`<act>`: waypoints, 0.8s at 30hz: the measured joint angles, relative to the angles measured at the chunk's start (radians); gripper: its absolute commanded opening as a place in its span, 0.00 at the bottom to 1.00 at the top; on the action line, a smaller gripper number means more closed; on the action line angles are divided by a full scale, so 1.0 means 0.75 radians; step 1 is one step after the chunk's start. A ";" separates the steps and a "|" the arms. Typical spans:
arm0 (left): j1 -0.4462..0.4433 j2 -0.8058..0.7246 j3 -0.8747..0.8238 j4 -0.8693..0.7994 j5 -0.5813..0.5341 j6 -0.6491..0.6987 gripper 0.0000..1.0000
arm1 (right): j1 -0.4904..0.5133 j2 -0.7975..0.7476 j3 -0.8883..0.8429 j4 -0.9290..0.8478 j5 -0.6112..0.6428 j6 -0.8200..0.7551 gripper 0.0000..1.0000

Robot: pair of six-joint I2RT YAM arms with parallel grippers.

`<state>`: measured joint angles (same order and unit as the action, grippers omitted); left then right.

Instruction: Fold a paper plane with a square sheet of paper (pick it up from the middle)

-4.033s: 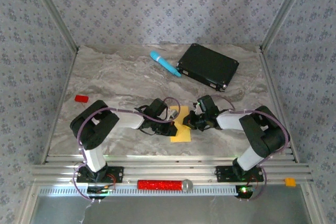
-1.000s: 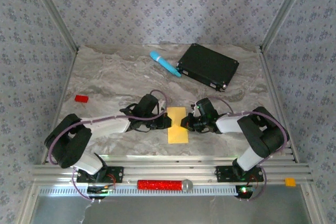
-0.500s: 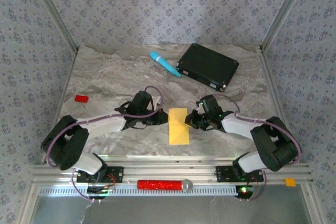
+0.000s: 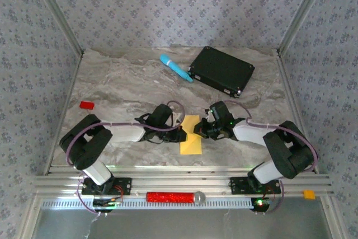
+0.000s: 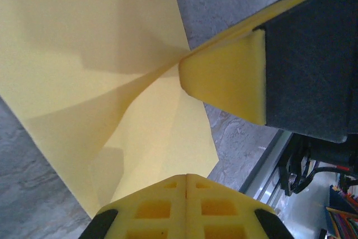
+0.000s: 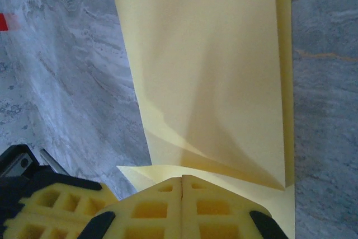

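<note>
Yellow-orange paper, the square sheet of paper (image 4: 191, 135), lies flat on the marble-pattern table (image 4: 123, 82) in the lower middle of the top view, between the two arms. From above it looks like a narrow upright rectangle, so it seems to be folded once in half along its length. In the left wrist view the sheet (image 5: 112, 82) shows a raised flap and slanted creases, and in the right wrist view (image 6: 212, 71) one layer lies over another with a slanted edge near the bottom.

The left gripper (image 4: 180, 134) touches the left edge of the sheet. Its foam pads are pressed together with no gap, as seen at the bottom of its own view (image 5: 186, 180). The right gripper (image 4: 199, 129) is at the upper right edge of the sheet, and its pads (image 6: 182, 182) are also pressed together. Whether a paper edge is caught between either pair of pads cannot be told.

As a judgement, the task is in an early stage. The first long fold appears done and perhaps a corner fold is begun, but no sharp nose, no centre dart shape and no wings are visible, so most folds remain.

The black flat box (image 4: 221, 71), the light-blue cylinder (image 4: 175, 68) and the small red block (image 4: 86, 104) are well apart from the work.
</note>
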<state>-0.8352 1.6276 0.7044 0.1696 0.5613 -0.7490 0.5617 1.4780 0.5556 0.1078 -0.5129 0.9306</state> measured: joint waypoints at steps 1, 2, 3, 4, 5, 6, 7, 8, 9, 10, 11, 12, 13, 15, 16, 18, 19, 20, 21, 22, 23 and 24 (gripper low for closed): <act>-0.008 0.011 0.001 0.005 0.000 0.000 0.03 | 0.001 0.008 -0.001 0.004 0.000 0.001 0.02; -0.014 0.022 0.001 0.011 -0.001 0.000 0.03 | 0.002 0.014 -0.001 0.006 0.001 0.006 0.02; -0.016 0.035 0.002 0.015 0.000 0.001 0.03 | 0.003 0.018 -0.001 0.008 0.001 0.008 0.02; -0.020 0.047 0.002 0.018 -0.001 0.000 0.03 | 0.005 0.019 -0.001 0.012 0.001 0.011 0.02; -0.021 0.056 0.002 0.020 -0.001 0.000 0.03 | 0.006 0.020 -0.001 0.017 0.000 0.012 0.02; -0.021 0.068 0.002 0.022 -0.003 0.000 0.03 | 0.010 0.019 -0.001 0.023 0.000 0.016 0.02; -0.021 0.077 0.002 0.024 -0.006 0.000 0.02 | 0.014 0.020 -0.001 0.030 -0.003 0.017 0.02; -0.021 0.085 0.000 0.028 -0.007 0.000 0.02 | 0.018 0.021 -0.001 0.032 -0.005 0.019 0.02; -0.021 0.093 -0.004 0.032 -0.011 0.000 0.02 | 0.024 0.023 -0.001 0.036 -0.008 0.020 0.02; -0.021 0.100 -0.010 0.039 -0.015 0.000 0.01 | 0.031 0.027 -0.001 0.038 -0.010 0.020 0.02; -0.021 0.105 -0.014 0.043 -0.017 0.000 0.01 | 0.037 0.033 -0.001 0.042 -0.011 0.020 0.01; -0.021 0.112 -0.022 0.049 -0.021 0.000 0.01 | 0.043 0.042 0.000 0.042 -0.013 0.020 0.01; -0.021 0.119 -0.032 0.056 -0.020 -0.001 0.01 | 0.048 0.052 0.000 0.042 -0.015 0.020 0.01; -0.021 0.119 -0.039 0.075 -0.017 -0.001 0.01 | 0.055 0.077 0.000 0.042 -0.015 0.020 0.01; -0.021 0.119 -0.044 0.086 -0.016 -0.001 0.01 | 0.057 0.087 -0.001 0.042 -0.014 0.020 0.01; -0.021 0.119 -0.050 0.099 -0.016 -0.001 0.00 | 0.057 0.100 -0.003 0.042 -0.013 0.020 0.01; -0.021 0.119 -0.053 0.103 -0.016 -0.001 0.00 | 0.052 0.104 -0.006 0.043 -0.013 0.020 0.01; -0.021 0.119 -0.054 0.105 -0.016 -0.001 0.00 | 0.046 0.105 -0.012 0.048 -0.013 0.019 0.01; -0.021 0.119 -0.054 0.107 -0.016 0.000 0.00 | 0.034 0.105 -0.023 0.057 -0.015 0.019 0.00; -0.021 0.119 -0.054 0.109 -0.016 -0.001 0.00 | 0.018 0.105 -0.037 0.075 -0.032 0.019 0.00; -0.021 0.119 -0.056 0.110 -0.016 0.000 0.00 | 0.008 0.105 -0.046 0.089 -0.041 0.018 0.00; -0.021 0.119 -0.059 0.116 -0.016 -0.001 0.00 | -0.008 0.105 -0.057 0.106 -0.055 0.016 0.00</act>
<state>-0.8509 1.7168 0.6601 0.2569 0.5495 -0.7494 0.5556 1.5570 0.5129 0.1871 -0.5545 0.9424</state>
